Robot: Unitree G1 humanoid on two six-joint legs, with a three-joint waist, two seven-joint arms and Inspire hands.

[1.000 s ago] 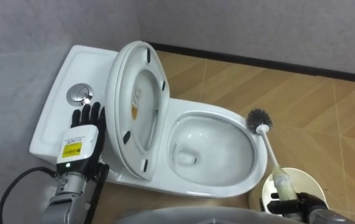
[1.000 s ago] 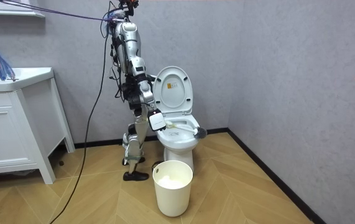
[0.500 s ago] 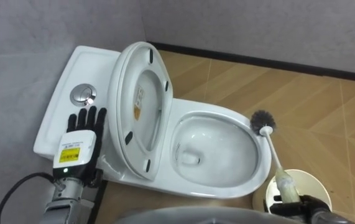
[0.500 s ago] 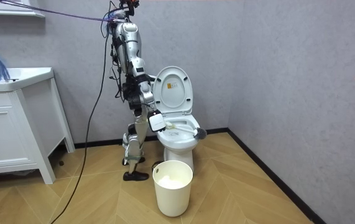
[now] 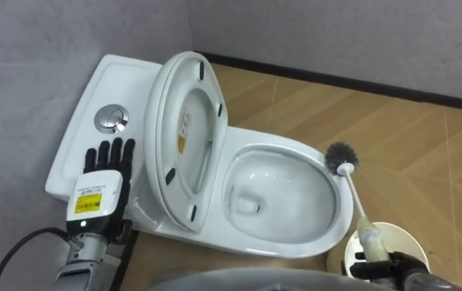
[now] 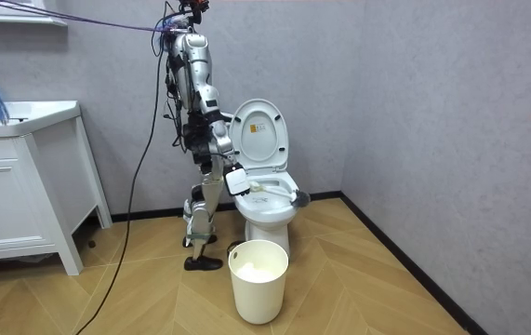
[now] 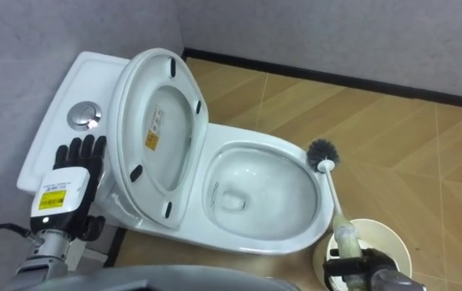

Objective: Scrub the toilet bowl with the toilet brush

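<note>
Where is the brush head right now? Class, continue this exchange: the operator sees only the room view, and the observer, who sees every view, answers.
Observer: The white-handled toilet brush has its dark bristle head at the white ceramic toilet bowl's rim, not down inside.
Operator: Which hand holds it?
Observer: The right hand, fingers curled round the handle's lower end, above the round white plastic bin.
Operator: And the other?
Observer: The left hand is open, fingers straight, over the white cistern lid, short of its round chrome flush button.
</note>
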